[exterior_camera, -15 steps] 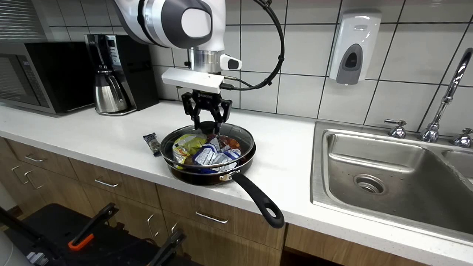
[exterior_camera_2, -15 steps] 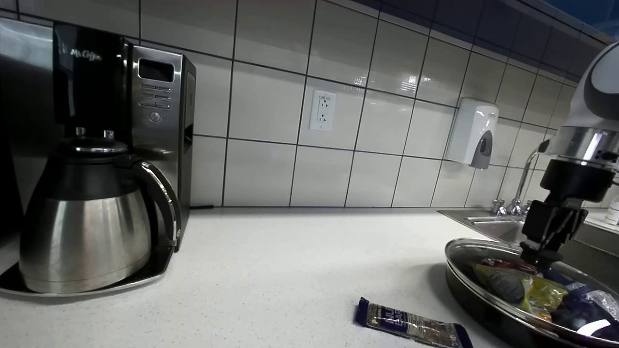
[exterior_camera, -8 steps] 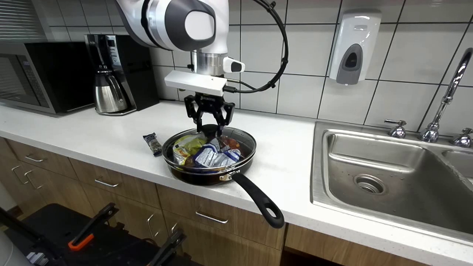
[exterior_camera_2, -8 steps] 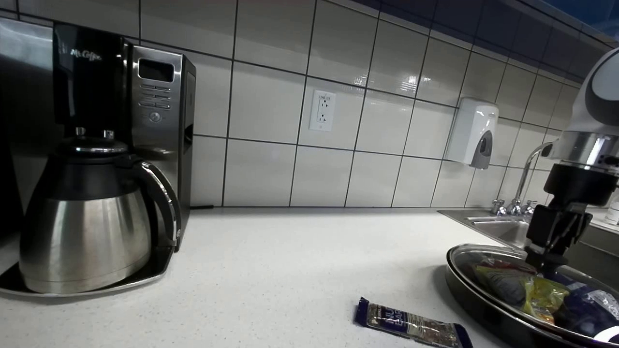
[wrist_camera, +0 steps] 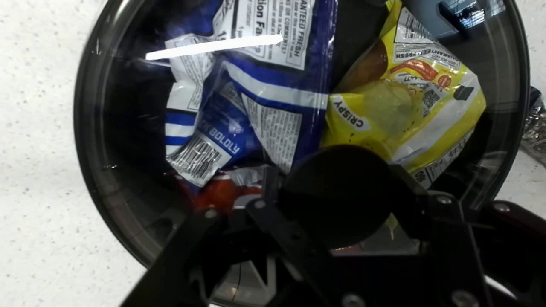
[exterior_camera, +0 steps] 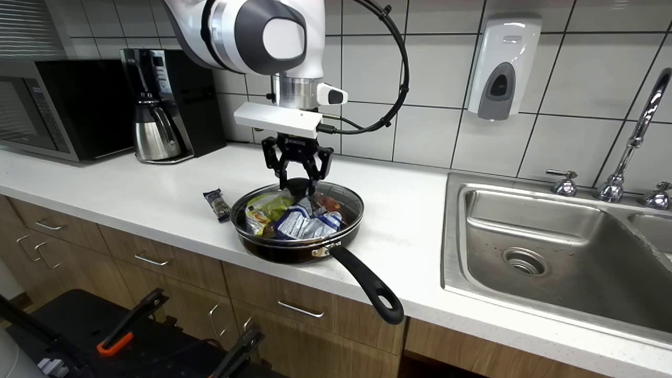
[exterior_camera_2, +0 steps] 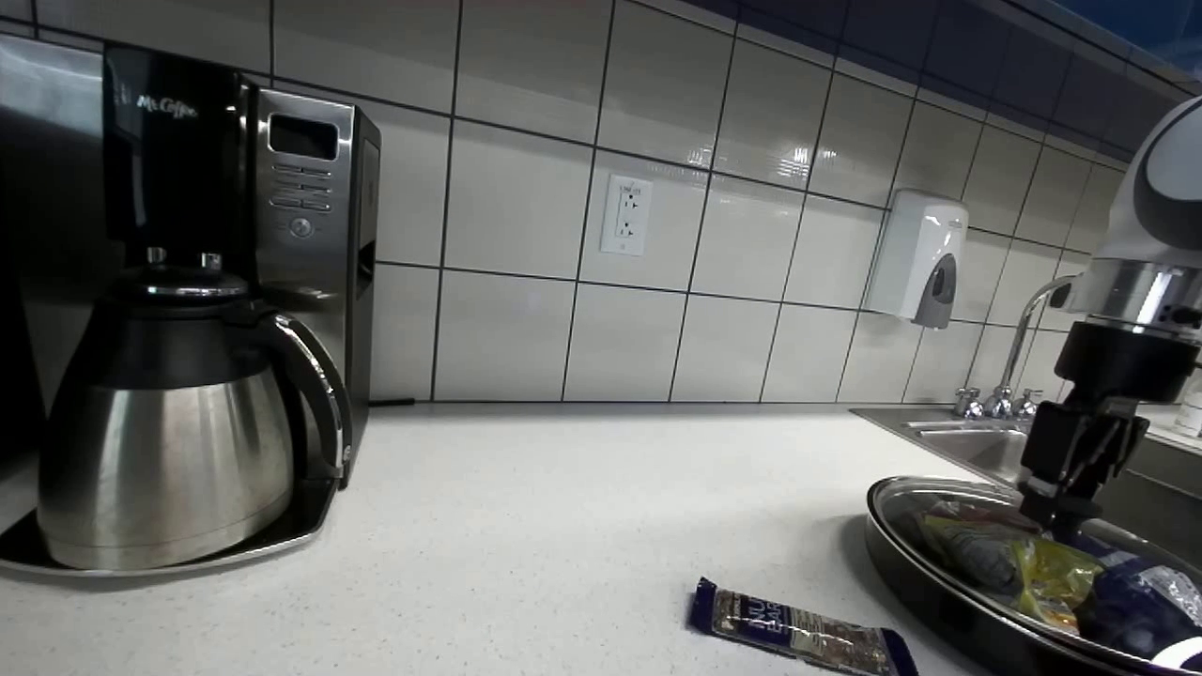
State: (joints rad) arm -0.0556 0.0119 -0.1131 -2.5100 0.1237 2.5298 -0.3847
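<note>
Now that the lid (exterior_camera: 297, 220) has been lowered onto the pan (exterior_camera: 281, 254) (a gap was left between them a second ago), the bags (wrist_camera: 273, 98) inside are covered. The lid's knob (wrist_camera: 337, 196) is gripped by the claw (exterior_camera: 297, 187), above the pan. The covering is judged nearly done, though release has not been made. A bar (exterior_camera_2: 798, 627) is seen on the table (exterior_camera: 401, 202) just beside the pan.
</note>
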